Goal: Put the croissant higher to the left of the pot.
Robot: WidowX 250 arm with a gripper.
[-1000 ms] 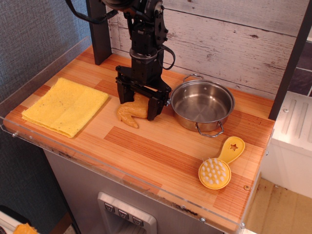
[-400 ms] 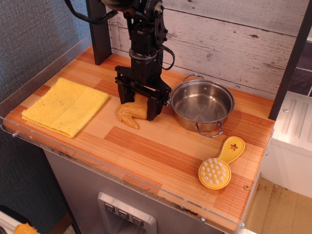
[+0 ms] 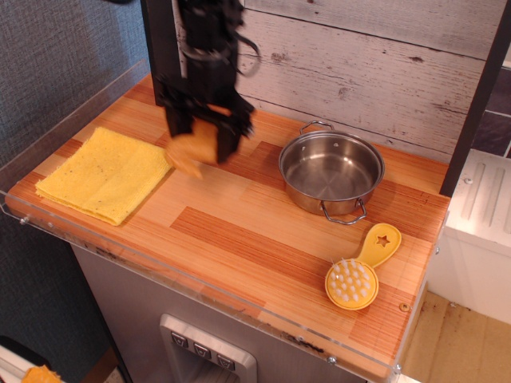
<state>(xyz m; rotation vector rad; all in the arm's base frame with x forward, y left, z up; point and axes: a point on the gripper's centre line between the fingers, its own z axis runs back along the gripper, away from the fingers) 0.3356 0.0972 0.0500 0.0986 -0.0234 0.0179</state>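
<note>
The croissant [image 3: 192, 152] is a golden-brown bent toy pastry, blurred by motion, held between the black fingers of my gripper [image 3: 201, 144]. It hangs lifted off the wooden table, left of the pot and near the cloth's right edge. The gripper is shut on it, with the arm rising above it toward the back wall. The pot [image 3: 331, 171] is a shallow shiny steel pot with two wire loop handles. It stands empty at the right-centre of the table, well apart from the gripper.
A flat yellow cloth [image 3: 106, 173] lies on the left. A yellow round brush with a star handle [image 3: 359, 271] lies at the front right. A clear plastic rim [image 3: 200, 279] edges the table. A dark post [image 3: 160, 48] stands at the back left.
My gripper has closed on the croissant, lifted it off the table and moved it left and toward the back. The pot, cloth and brush have not moved.
</note>
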